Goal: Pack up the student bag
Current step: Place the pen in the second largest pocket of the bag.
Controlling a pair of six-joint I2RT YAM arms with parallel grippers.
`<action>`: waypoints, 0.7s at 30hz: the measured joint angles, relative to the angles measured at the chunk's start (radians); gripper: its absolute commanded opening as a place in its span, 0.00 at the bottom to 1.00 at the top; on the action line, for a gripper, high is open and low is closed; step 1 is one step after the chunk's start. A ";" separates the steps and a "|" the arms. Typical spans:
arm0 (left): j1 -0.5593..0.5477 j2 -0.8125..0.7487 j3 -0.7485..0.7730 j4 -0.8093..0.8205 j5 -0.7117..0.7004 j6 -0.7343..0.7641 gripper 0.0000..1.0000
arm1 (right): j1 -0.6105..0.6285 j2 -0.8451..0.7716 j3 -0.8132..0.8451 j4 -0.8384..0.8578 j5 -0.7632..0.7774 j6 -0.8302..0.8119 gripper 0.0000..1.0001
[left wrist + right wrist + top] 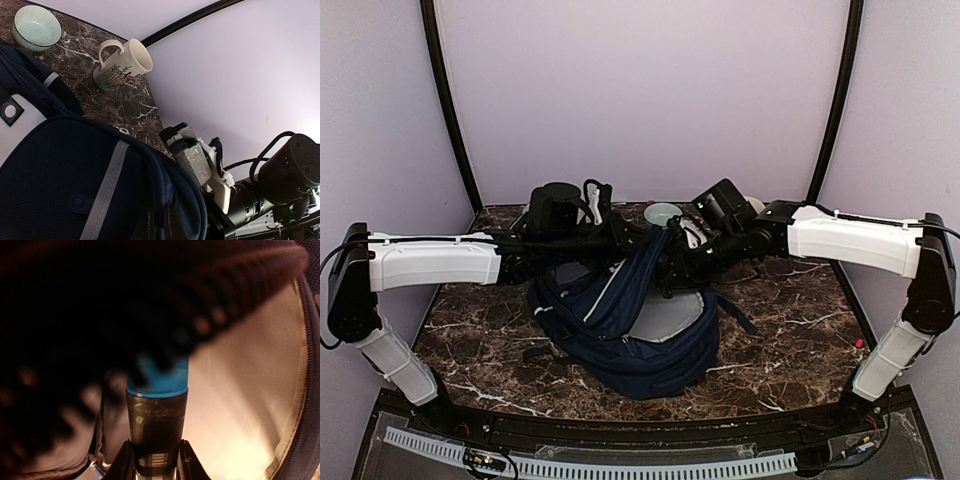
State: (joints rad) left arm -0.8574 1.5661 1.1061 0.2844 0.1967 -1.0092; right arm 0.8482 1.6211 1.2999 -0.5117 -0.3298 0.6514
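Observation:
The student bag [640, 340], navy with pale stripes, lies in the middle of the marble table, its mouth held up. My left gripper [645, 240] is shut on the bag's upper edge; in the left wrist view the blue fabric [60, 165] covers the fingers. My right gripper [156, 447] is inside the bag, opening around a dark cylinder with a blue cap [157, 405]. The pale lining [240, 390] surrounds it, and a blurred dark flap hangs above. From the top camera the right fingers are hidden in the bag.
A pale green bowl [36, 27] [661, 212] and a cream mug with a plant print [122, 65] stand on the table behind the bag. The right arm's wrist [285, 175] is close beside the left gripper. Purple walls close in the back and sides.

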 measured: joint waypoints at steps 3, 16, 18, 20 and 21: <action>0.001 0.014 0.008 0.008 0.005 -0.013 0.00 | -0.003 -0.003 0.000 -0.013 0.035 -0.027 0.38; 0.002 0.077 0.063 0.031 -0.013 -0.066 0.00 | -0.039 -0.127 -0.069 -0.042 -0.026 -0.219 0.44; 0.002 0.079 0.082 0.002 -0.021 -0.074 0.00 | -0.039 -0.133 -0.083 -0.042 -0.033 -0.233 0.43; 0.002 0.080 0.105 -0.033 -0.030 -0.078 0.00 | -0.039 -0.148 -0.105 -0.042 -0.031 -0.247 0.43; 0.002 0.080 0.122 -0.060 -0.039 -0.078 0.00 | -0.039 -0.163 -0.121 -0.044 -0.024 -0.256 0.43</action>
State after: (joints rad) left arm -0.8555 1.6459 1.2278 0.2245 0.1574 -1.0874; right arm 0.8089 1.4582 1.1793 -0.5556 -0.3538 0.3958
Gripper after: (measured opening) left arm 0.055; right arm 0.435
